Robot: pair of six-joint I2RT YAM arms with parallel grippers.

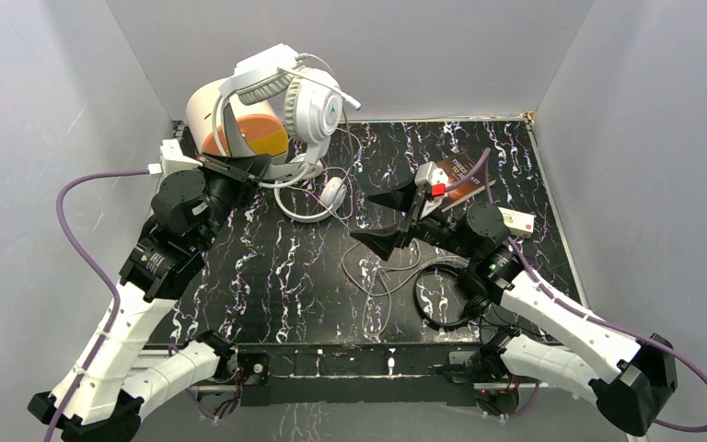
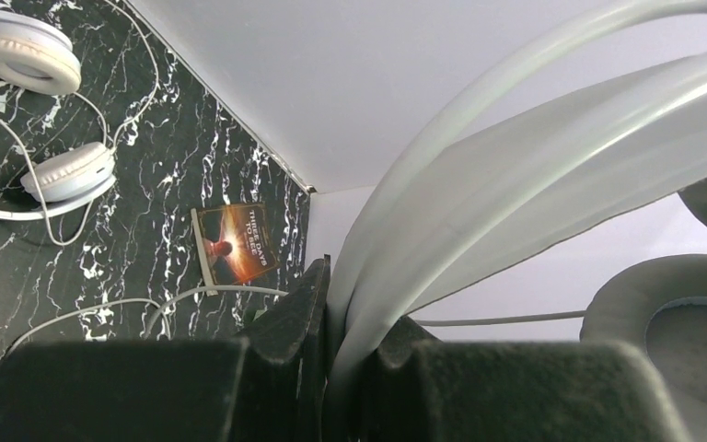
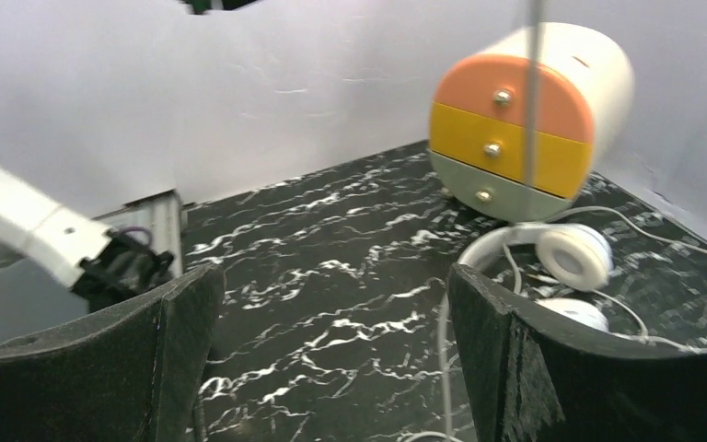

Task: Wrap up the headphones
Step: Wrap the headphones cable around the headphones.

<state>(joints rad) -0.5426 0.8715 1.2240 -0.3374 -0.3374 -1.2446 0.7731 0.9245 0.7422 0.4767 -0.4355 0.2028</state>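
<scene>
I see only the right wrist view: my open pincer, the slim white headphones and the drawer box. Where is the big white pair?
Observer: The big white pair is raised off the table, close to the drawer box.
Operator: What holds it up there?
Observer: The left pincer does. The left wrist view shows it shut on the headband.
Operator: And the black pair, where does it lie?
Observer: The black pair lies flat on the table at the near right. Nothing holds it.
</scene>
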